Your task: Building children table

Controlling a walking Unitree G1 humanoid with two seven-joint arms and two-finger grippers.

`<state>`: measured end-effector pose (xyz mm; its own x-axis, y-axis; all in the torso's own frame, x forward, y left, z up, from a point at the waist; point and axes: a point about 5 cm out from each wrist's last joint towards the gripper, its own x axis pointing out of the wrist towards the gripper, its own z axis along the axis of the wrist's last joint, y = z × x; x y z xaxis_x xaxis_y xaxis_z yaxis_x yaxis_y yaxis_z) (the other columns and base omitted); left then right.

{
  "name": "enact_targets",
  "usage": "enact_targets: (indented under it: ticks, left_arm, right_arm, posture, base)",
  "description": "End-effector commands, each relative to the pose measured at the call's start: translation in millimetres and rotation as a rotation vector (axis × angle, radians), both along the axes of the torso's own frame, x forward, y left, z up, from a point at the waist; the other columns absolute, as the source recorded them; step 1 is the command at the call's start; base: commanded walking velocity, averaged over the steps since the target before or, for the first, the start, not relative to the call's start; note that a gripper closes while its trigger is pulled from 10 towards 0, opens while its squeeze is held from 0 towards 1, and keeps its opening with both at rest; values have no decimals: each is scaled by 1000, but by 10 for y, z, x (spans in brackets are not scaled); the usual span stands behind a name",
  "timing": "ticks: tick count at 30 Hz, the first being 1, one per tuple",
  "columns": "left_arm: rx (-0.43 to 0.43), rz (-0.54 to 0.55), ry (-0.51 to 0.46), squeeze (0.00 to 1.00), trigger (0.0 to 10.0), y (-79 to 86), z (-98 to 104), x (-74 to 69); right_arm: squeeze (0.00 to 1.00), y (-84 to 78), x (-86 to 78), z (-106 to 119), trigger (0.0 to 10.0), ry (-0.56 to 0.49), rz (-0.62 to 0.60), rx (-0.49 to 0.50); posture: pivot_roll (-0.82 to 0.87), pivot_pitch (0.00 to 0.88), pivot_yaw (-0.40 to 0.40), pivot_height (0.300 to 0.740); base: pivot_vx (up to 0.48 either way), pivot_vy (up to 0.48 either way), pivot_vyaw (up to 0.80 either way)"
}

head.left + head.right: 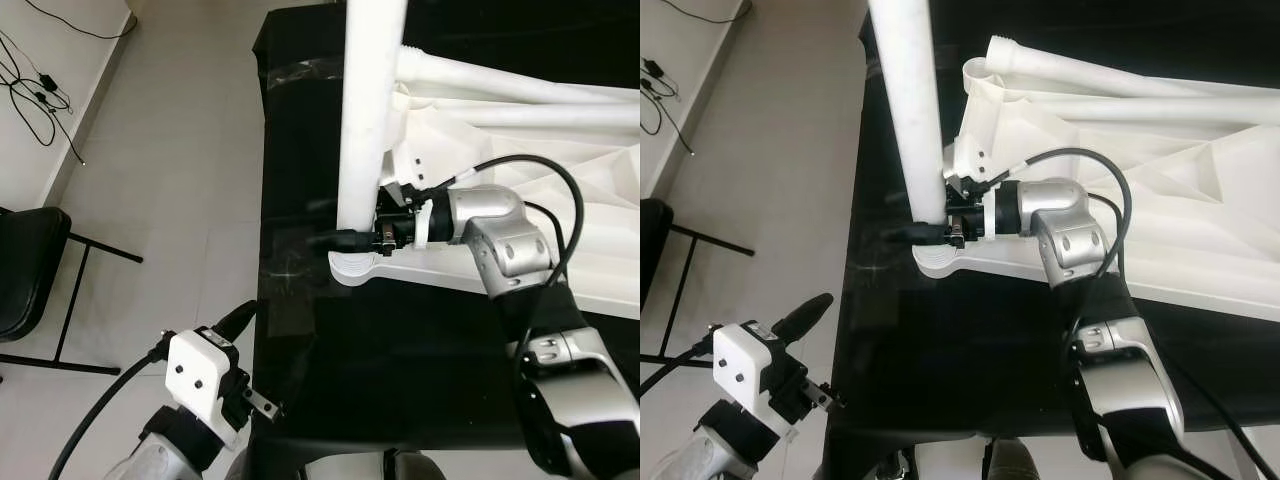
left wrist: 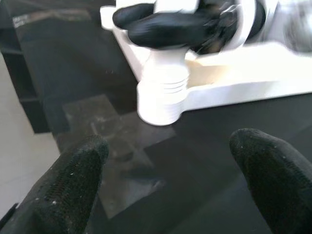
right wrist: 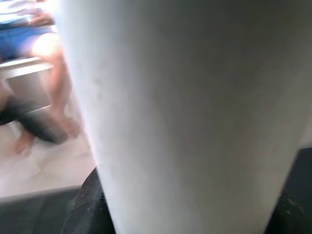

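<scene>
A white children's table top point(image 1: 560, 200) lies upside down on a black table point(image 1: 400, 370). One white leg point(image 1: 365, 110) stands upright in the top's near-left corner socket point(image 1: 352, 267). My right gripper point(image 1: 925, 232) is shut on that leg just above the socket; in the right wrist view the leg point(image 3: 185, 107) sits close between the dark fingers. Two more white legs point(image 1: 520, 92) lie across the upturned top. My left gripper point(image 2: 170, 180) hangs open and holding nothing at the black table's near-left corner, pointing toward the socket point(image 2: 158, 105).
A black chair point(image 1: 25, 270) stands on the grey floor at the left, with cables point(image 1: 40, 90) along the wall beyond it. A seated person's bare legs point(image 3: 44, 73) appear behind the leg in the right wrist view.
</scene>
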<state>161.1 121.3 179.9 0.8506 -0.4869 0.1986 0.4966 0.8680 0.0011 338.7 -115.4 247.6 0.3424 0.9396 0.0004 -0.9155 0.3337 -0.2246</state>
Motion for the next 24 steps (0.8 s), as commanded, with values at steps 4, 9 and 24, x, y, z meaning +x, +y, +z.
enact_targets:
  ticks: [4,9,24]
  left_arm:
    - [-8,35,23,0,10000,24,-46,-41]
    - [-8,37,31,0,10000,20,-63,-41]
    - [21,24,19,0,10000,45,-123,76]
  right_arm:
    - [0,-131,-399,-613,0,219,-688,115]
    - [0,-130,-607,-623,0,97,-797,33]
    - [1000,309,-328,-79,10000,19,-327,151]
  posture:
    - [-58,335,39,740]
    - [-72,320,51,740]
    - [-65,302,67,740]
  base:
    - [0,0,0]
    - [0,0,0]
    - [0,0,0]
